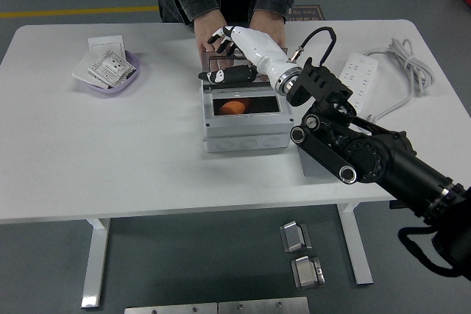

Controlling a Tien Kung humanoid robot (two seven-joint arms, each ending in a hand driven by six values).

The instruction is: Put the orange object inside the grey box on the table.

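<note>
In the head view, the rounded orange object (232, 106) lies inside the grey rectangular plastic box (243, 137), on its dark floor toward the left side, free of any grip. The robot's right hand (234, 56), white-shelled with dark fingertips, hangs above the box's far edge with its fingers (221, 76) spread loosely and holding nothing; the black right arm (368, 159) runs back from the box toward the lower right corner of the picture. A person stands on the far side of the box, and the person's two hands (213, 31) rest just behind it, seemingly steadying the tinted transparent lid (246, 86), though the robot hand hides much of that. To the left of the box, well apart, sits a lilac shallow bowl (125, 77) holding paper packets; to the right of the box lies a white power strip (353, 82) with its coiled cable. The left arm is not visible. By my reading, the placing is done and what remains is a clean retreat: the hand should lift straight up first, keeping its fingertips clear of the lid and the person's knuckles, then draw back to the right without brushing the box wall.
</note>
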